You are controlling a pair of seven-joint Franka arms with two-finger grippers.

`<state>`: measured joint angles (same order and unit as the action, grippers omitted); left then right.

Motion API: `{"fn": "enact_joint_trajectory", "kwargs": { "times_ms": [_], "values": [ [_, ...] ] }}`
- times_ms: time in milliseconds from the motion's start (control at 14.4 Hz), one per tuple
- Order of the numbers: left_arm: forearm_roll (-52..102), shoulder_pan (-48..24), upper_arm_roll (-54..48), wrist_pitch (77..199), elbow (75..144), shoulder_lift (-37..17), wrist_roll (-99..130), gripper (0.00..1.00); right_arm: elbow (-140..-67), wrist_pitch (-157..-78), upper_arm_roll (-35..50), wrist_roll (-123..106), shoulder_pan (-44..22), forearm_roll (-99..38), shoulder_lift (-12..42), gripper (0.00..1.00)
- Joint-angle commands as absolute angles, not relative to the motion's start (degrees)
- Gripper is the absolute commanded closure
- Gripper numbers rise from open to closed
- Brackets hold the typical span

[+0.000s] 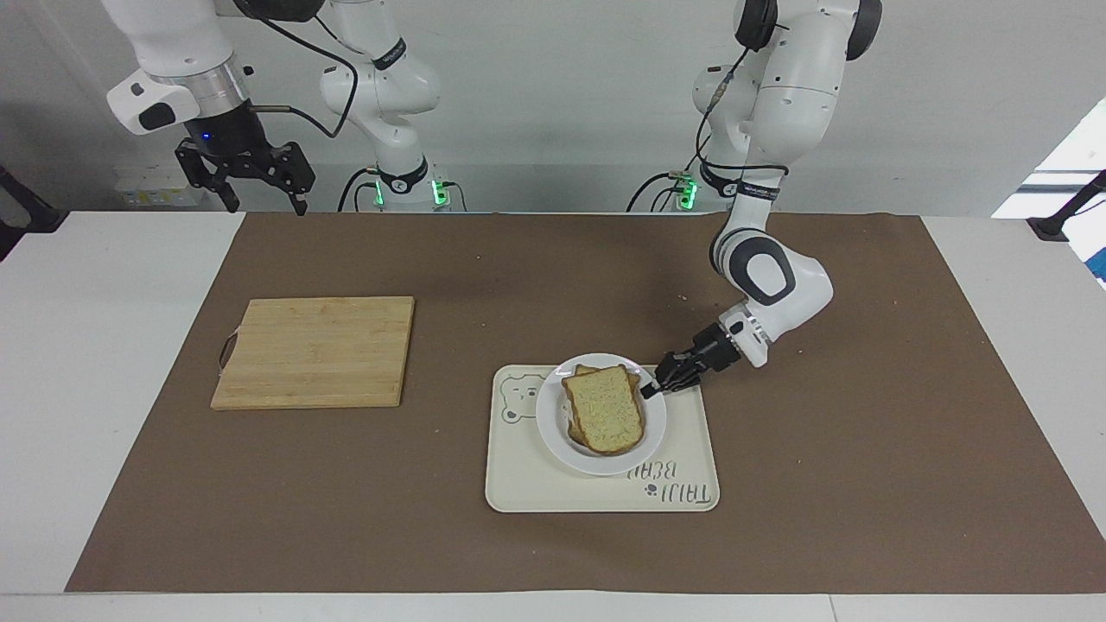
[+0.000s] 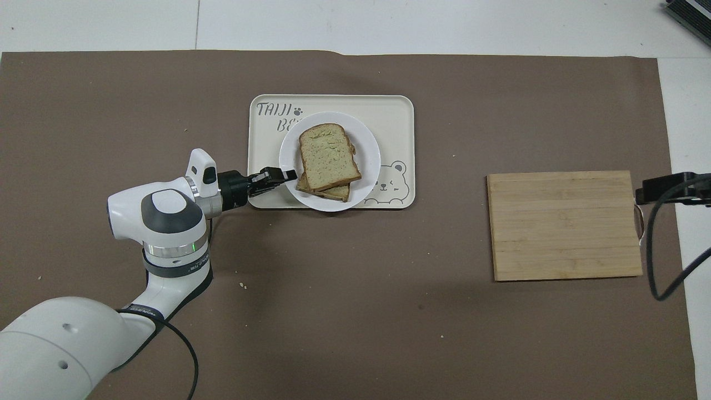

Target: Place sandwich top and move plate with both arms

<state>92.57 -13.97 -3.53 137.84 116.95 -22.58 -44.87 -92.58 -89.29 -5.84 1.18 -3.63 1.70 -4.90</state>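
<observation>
The sandwich top (image 1: 606, 408) (image 2: 328, 156), a plain pale slice with a brown crust, lies on a lower slice on the small round white plate (image 1: 553, 428) (image 2: 370, 172). The plate is over the cream bear tray (image 1: 596, 488) (image 2: 397, 119). My left gripper (image 1: 651, 389) (image 2: 287, 175) is shut on the plate's rim at the edge toward the left arm's end. My right gripper (image 1: 251, 186) is open and waits high over the table's edge by its base, near the cutting board; only a dark part of it (image 2: 664, 186) shows in the overhead view.
A wooden cutting board (image 1: 315, 350) (image 2: 564, 225) lies on the brown mat toward the right arm's end. Small crumbs are scattered on the mat.
</observation>
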Motion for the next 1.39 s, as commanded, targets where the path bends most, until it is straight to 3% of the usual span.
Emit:
{"fn": "enact_joint_trajectory", "kwargs": {
  "times_ms": [0, 487, 835, 1113, 1322],
  "values": [
    [86.4, -13.1, -3.8, 138.9, 114.3, -23.7, -43.1, 0.45, -90.3, -89.1, -5.3, 0.3, -2.9, 1.9, -3.3, 0.0],
    [71.2, -11.5, -2.6, 138.5, 111.4, -18.2, -36.7, 0.25, -90.8, -89.2, -5.4, 0.4, -3.5, 1.8, -4.0, 0.0],
    [55.8, -11.3, 1.5, 137.2, 111.3, -12.2, -36.3, 0.02, -90.8, -89.2, -5.4, 0.4, -3.5, 1.8, -4.0, 0.0],
    [38.2, -11.1, 4.4, 133.5, 110.0, -7.9, -36.3, 0.0, -90.8, -89.2, -5.4, 0.4, -3.5, 1.8, -4.0, 0.0],
    [25.7, -10.8, 9.1, 120.5, 102.3, -6.7, -33.9, 0.0, -90.8, -89.2, -5.4, 0.4, -3.5, 1.8, -4.0, 0.0]
  ]
}}
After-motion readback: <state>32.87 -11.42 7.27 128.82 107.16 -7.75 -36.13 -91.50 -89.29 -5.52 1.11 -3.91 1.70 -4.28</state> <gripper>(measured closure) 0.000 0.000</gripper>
